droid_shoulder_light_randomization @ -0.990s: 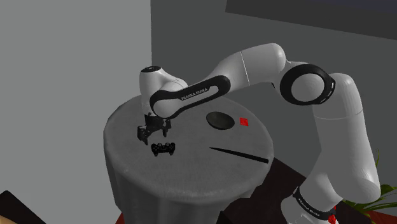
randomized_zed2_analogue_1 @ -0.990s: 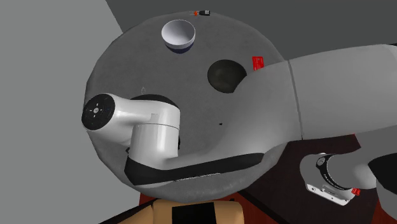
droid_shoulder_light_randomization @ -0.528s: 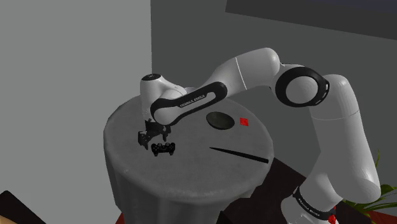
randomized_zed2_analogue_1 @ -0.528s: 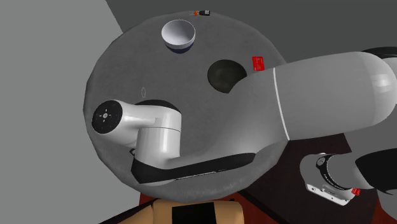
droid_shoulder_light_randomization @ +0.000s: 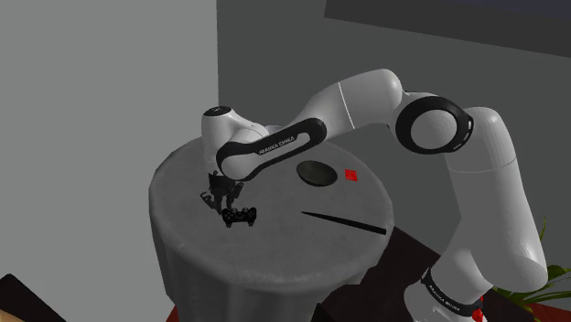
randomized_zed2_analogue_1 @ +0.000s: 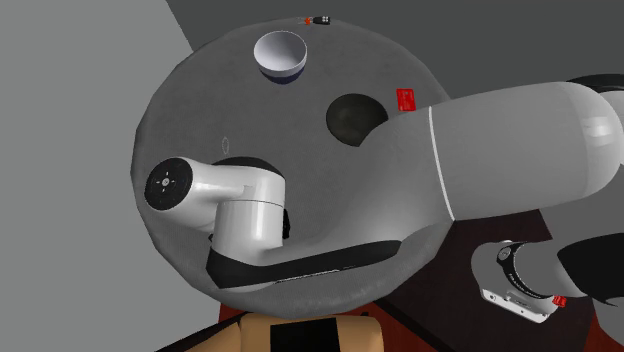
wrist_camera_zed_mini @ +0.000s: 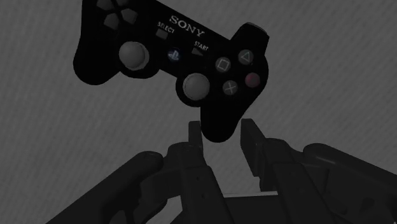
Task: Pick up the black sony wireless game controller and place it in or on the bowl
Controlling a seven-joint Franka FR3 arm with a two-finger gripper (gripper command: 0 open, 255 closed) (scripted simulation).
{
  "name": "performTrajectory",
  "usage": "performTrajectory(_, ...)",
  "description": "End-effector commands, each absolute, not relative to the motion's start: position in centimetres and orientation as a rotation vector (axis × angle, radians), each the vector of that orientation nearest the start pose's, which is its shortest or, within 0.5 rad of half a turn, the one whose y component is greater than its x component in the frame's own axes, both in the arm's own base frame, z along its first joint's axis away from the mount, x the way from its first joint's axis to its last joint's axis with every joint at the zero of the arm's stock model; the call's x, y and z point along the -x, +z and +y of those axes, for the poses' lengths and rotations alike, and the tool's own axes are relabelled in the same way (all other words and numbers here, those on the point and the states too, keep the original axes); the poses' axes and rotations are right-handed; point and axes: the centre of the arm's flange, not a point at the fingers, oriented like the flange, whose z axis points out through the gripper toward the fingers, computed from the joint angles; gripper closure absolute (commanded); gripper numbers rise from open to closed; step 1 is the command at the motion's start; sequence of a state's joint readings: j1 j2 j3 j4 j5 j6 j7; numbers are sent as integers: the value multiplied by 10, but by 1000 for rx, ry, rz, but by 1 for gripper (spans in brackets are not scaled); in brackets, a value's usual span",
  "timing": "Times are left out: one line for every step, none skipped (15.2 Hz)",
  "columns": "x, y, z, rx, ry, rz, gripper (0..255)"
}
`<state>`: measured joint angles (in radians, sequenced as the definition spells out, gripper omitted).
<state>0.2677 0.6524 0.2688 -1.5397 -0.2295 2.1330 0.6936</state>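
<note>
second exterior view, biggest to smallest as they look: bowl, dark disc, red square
1. dark disc and bowl: they look about alike, too close to rank.
2. red square: clearly the smallest.

Controller on table (bowl seemingly well apart, near edge).

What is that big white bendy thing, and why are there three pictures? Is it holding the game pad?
It is a robot arm with a black pincer at its end. One picture looks from beside it, one from above the round grey table, and one from a camera on the hand itself. On the table lie a black game controller, a bowl, a dark disc, a small red thing and a thin black stick. The pincer's fingers stand apart, either side of one controller handle. The controller lies on the table, not picked up yet.
</note>
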Motion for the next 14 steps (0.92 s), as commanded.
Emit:
performTrajectory(-621, 278, 325, 3181, 15, 129, 255)
performTrajectory(-621, 278, 325, 3181, 15, 129, 255)
performTrajectory(-621, 278, 325, 3181, 15, 129, 255)
performTrajectory(-621, 278, 325, 3181, 15, 129, 255)
performTrajectory(-621, 278, 325, 3181, 15, 129, 255)
performTrajectory(-621, 278, 325, 3181, 15, 129, 255)
performTrajectory(-621, 278, 325, 3181, 15, 129, 255)
performTrajectory(-621, 283, 325, 3181, 15, 129, 255)
performTrajectory(-621, 288, 325, 3181, 15, 129, 255)
performTrajectory(-621, 294, 325, 3181, 15, 129, 255)
performTrajectory(-621, 299, 325, 3181, 15, 129, 255)
performTrajectory(-621, 304, 325, 3181, 15, 129, 255)
performTrajectory(-621, 309, 325, 3181, 15, 129, 255)
performTrajectory(-621, 315, 325, 3181, 15, 129, 255)
